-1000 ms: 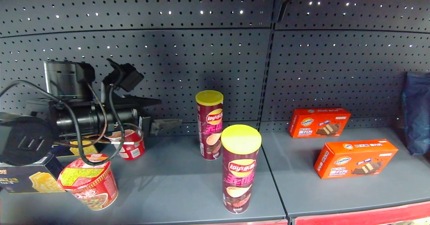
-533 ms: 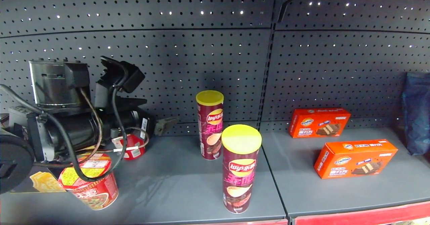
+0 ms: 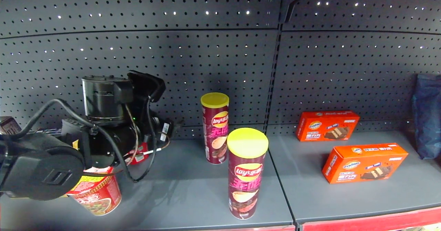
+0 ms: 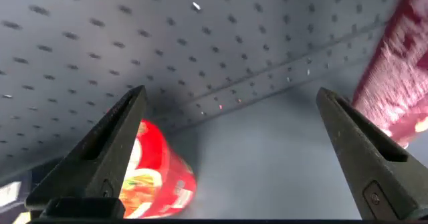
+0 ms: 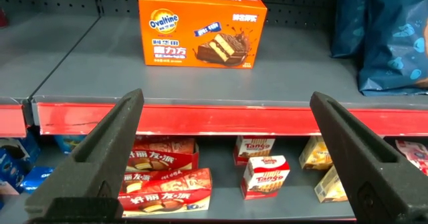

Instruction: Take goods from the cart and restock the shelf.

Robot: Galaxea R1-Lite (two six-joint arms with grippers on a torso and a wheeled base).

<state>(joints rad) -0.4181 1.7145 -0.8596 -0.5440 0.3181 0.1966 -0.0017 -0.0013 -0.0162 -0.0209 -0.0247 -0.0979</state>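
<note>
Two red noodle cups stand at the shelf's (image 3: 193,189) left end, one at the front left corner (image 3: 98,194) and one near the back edge (image 4: 160,180), where the left hand (image 4: 231,93) hovers with fingers spread, pinching nothing. Two maroon chip cans with yellow lids stand mid-shelf, one behind (image 3: 215,127) and one nearer the front edge (image 3: 246,172). Two orange boxes picturing cake slices (image 3: 326,125) (image 3: 364,162) lie toward the right end beside a blue bag (image 3: 427,115), while the right hand (image 5: 227,95) hangs spread and empty before the front edge.
</note>
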